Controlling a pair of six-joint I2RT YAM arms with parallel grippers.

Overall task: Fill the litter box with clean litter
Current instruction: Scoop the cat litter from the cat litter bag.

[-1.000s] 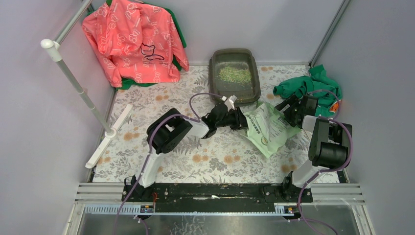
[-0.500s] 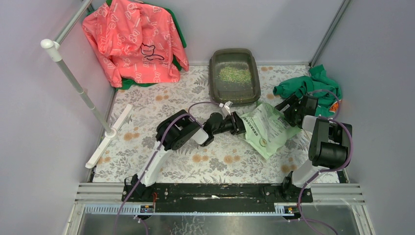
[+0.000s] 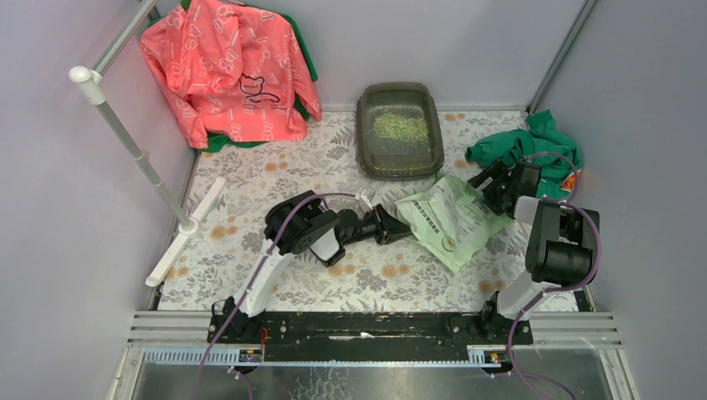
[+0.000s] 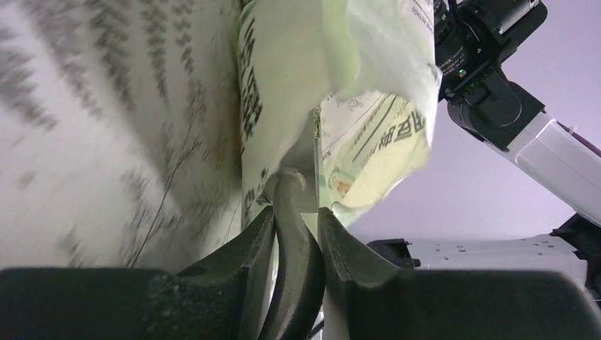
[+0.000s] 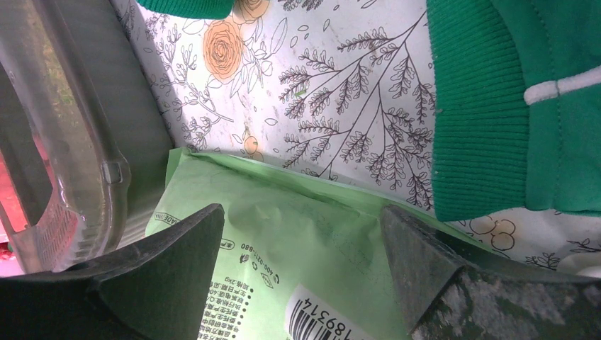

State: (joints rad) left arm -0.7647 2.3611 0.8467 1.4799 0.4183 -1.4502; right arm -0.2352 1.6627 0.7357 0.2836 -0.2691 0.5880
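**Litter in the tray, bag flat on the table**

Looking across the floral table [image 3: 250,217] now. Biggest thing in view is the coral hoodie [image 3: 229,67], hanging from the rack at eleven o'clock by the back wall, with a white pole [image 3: 133,142] slanting down the nine o'clock side.

Next in size is the pale green bag [image 3: 454,218], lying crumpled at three o'clock from the middle of the table. At twelve o'clock, hard against the far edge, sits the litter box [image 3: 364,133]. It is upright and just beyond the bag's top corner, and I can't tell whether the two touch. A green garment [image 3: 525,146] is bunched at two o'clock.

On to the arms. The right gripper [image 3: 488,179] hangs over the bag's two o'clock corner, its jaws spread wide with nothing between them; from the wrist the printed plastic shows below both fingers [image 5: 177,262]. The left gripper [image 3: 397,231] lies low near the centre, at the bag's nine o'clock edge.

The clean litter [image 3: 400,127] is a loose speckled patch in the far half of the tray, with bare floor around it.

Smallest of all is a slim grey tool [image 4: 292,269]. The left claw is clamped on its dark grip, and its upper end is inside the bag.
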